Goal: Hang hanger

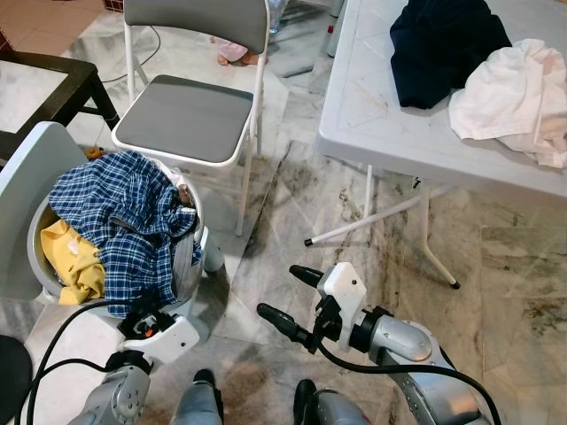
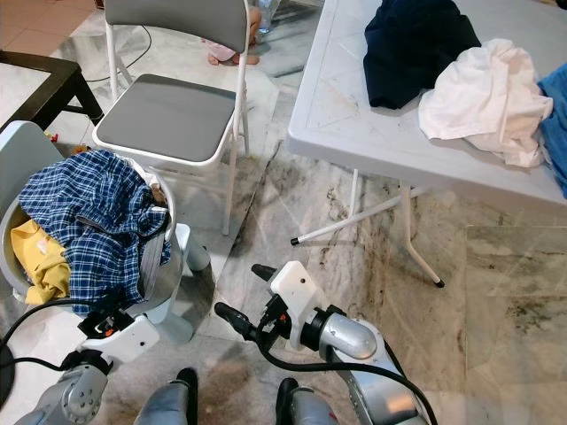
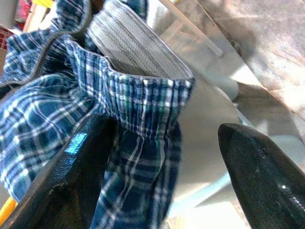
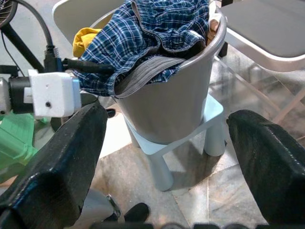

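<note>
White folding table (image 1: pixel 381 133), upper right of the left eye view, carrying a dark garment (image 1: pixel 443 49) and a white cloth (image 1: pixel 518 97) just beside it. Grey-seated chair (image 1: pixel 190 119), upper centre. Grey bin (image 4: pixel 171 105) on a small white stool (image 4: pixel 190 138), left of frame — a blue plaid shirt (image 1: pixel 128 221) spills over its rim, a yellow cloth (image 1: pixel 71 257) lies beneath the shirt, and a grey ribbed band (image 3: pixel 138 52) hangs down the bin's front. No hanger can be made out among the clothes.

Right gripper (image 1: pixel 291 297), lower centre, above the marble floor (image 1: pixel 496 292) — fingers spread wide, holding nothing. Left gripper (image 3: pixel 162 167), lower left, at the bin's front; its fingers stand apart on either side of the hanging plaid hem, one finger (image 3: pixel 81 167) touching the cloth.
</note>
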Motion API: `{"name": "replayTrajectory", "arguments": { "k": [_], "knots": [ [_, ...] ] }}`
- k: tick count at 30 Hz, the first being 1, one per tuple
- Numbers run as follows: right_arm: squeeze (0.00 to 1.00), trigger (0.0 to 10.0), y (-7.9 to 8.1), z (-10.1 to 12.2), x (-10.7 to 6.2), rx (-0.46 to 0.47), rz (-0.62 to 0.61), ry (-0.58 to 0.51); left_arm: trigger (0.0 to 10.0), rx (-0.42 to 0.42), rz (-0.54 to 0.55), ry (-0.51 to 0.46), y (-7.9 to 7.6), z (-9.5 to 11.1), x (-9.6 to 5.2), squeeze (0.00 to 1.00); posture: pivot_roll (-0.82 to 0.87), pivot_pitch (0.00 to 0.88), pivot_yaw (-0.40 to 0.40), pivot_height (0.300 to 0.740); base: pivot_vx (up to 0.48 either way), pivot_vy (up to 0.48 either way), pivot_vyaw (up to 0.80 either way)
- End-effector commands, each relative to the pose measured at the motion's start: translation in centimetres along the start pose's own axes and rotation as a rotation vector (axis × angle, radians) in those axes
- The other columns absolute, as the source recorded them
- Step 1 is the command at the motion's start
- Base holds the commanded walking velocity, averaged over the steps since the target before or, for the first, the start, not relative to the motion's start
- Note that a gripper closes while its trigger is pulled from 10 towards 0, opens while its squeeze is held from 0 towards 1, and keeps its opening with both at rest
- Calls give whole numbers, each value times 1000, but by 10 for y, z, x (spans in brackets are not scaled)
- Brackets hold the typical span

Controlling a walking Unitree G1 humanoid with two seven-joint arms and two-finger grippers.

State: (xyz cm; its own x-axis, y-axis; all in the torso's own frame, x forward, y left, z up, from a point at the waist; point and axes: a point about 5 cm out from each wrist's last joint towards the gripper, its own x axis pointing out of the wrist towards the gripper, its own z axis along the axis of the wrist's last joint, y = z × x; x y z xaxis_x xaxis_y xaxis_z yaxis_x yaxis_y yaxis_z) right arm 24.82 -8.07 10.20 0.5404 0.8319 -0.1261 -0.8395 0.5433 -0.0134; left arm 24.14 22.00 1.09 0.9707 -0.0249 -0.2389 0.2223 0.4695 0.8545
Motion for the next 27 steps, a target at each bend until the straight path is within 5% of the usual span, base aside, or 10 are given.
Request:
{"name": "replayTrajectory", "arguments": {
  "k": [1,2,3,4,6,7,16,27],
  "knots": [
    [0,10000,2,-2,0,1,10,6,9255,3,-7,25,-4,-5,-1,0,159,285,-86,740,0,0,0],
    [0,10000,2,-2,0,0,11,6,6118,4,7,27,-2,-4,4,0,156,284,-86,740,0,0,0],
    [0,10000,2,-2,0,-1,11,6,6118,2,14,27,-2,-3,5,0,156,284,-86,740,0,0,0],
    [0,10000,2,-2,0,0,10,5,3843,4,20,27,-1,-3,6,0,156,284,-86,740,0,0,0],
    [0,10000,2,-2,0,0,8,6,3412,12,30,26,2,-2,10,0,152,282,-86,740,0,0,0],
    [0,10000,2,-2,0,0,8,5,0,12,34,25,3,-2,11,0,149,280,-86,740,0,0,0],
    [0,10000,1,-3,-1,-6,-9,8,0,-3,80,21,12,-6,13,0,147,279,-80,740,0,0,0],
    [0,10000,1,-4,1,-23,-9,12,0,-36,181,-39,18,-2,-1,0,165,282,-83,740,0,0,0]
  ]
}}
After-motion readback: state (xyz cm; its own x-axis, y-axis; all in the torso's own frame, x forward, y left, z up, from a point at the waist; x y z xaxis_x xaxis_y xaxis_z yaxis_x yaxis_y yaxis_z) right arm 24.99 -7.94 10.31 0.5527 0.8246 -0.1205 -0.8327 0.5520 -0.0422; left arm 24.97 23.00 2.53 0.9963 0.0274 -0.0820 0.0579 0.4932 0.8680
